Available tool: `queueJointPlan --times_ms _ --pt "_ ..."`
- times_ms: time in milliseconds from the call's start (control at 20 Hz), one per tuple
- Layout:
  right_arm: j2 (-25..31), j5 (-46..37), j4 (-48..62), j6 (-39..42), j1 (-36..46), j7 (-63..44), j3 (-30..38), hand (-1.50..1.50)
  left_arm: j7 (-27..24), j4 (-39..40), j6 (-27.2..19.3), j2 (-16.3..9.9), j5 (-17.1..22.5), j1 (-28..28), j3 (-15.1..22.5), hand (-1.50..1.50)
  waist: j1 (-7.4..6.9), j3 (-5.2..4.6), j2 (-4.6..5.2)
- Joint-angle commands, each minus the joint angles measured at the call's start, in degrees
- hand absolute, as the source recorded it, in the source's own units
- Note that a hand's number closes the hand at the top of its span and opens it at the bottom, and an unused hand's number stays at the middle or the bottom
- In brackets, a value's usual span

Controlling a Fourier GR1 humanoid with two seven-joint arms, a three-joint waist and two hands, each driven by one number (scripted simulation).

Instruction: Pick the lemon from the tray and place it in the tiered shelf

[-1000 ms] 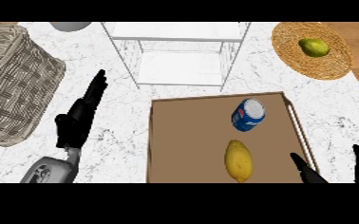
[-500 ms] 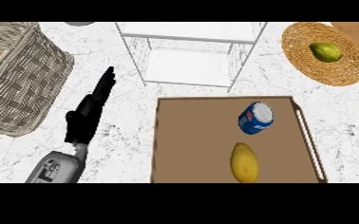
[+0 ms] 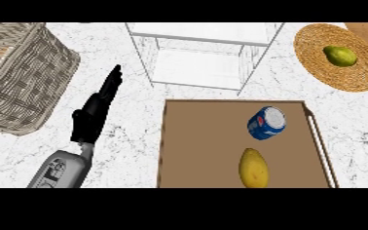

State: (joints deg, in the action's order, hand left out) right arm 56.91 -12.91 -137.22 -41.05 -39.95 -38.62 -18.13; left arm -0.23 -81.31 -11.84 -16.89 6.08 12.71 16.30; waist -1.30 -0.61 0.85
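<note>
Yellow lemon lying lengthwise on brown tray (near edge), white tiered shelf beyond

1. A wicker basket fills the upper left of the frame, its woven wall running out past the left edge.
2. A round woven mat lies at the upper right, cut off by the right edge.
3. A green fruit, perhaps a lime or an avocado, rests on the mat's upper part.
4. A blue soda can with white and red markings stands upright, right of centre, its silver top facing up.
5. The white marbled counter with grey veining carries all of these.
</note>
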Motion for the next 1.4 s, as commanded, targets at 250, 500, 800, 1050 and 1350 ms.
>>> queueJointPlan --times_ms 250,500,800,1050,1350 --pt "9.44 -3.80 -10.19 9.11 12.03 -30.39 1.04 -1.50 1.14 1.90 2.92 -1.46 1.01 2.72 -2.18 0.00 -0.56 0.21 -0.30" --pt "5.37 -8.65 -6.85 10.15 22.69 -36.76 -5.42 -1.50 2.46 -1.39 0.64 1.02 -0.71 -0.78 0.17 0.00 -0.60 0.39 -0.71" --pt "4.84 -10.32 -6.72 12.97 30.90 -43.85 -8.08 -1.50 0.41 1.31 2.37 1.01 -0.17 0.02 -1.04 0.00 0.18 0.26 -0.75" --pt "0.02 -13.48 -2.33 12.73 34.44 -44.70 -13.80 -1.50 -0.62 2.68 2.07 0.66 -0.50 0.90 -3.04 0.00 0.91 0.34 -0.81" --pt "-5.68 -15.57 2.61 16.39 39.89 -46.57 -16.73 -1.50 -0.69 1.23 2.01 1.57 -1.11 -1.52 -1.79 0.00 0.46 0.24 -0.82"
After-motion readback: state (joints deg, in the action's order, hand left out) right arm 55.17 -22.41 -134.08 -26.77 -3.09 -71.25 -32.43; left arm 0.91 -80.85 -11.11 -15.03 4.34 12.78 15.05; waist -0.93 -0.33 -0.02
